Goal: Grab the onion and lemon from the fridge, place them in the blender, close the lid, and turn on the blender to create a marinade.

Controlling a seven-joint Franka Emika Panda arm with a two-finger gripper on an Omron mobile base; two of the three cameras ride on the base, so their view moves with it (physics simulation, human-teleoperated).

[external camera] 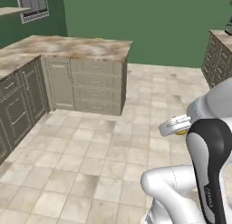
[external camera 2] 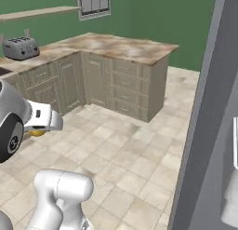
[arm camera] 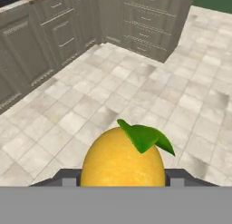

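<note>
One lemon (arm camera: 122, 162) sits clamped in the hand (arm camera: 122, 177) above floor tiles (arm camera: 149, 96).

Open tiled floor (external camera: 90, 159) ahead; cabinets (external camera: 86, 82) stand beyond.

Both base views look forward-down from behind arm, sharing worktop (external camera: 68, 47) corner and tiled floor (external camera: 90, 150); hand view close, down over floor.

The lemon (arm camera: 123, 157) is cut off below in the hand view, and the pincer (arm camera: 122, 177) fingers show at its sides. In both base views the hand covers it except for a yellow sliver. The fridge (external camera 2: 209, 131) runs off the right edge. The toaster (external camera 2: 20, 47) on the bench (external camera 2: 125, 45) is easy to make out.
</note>
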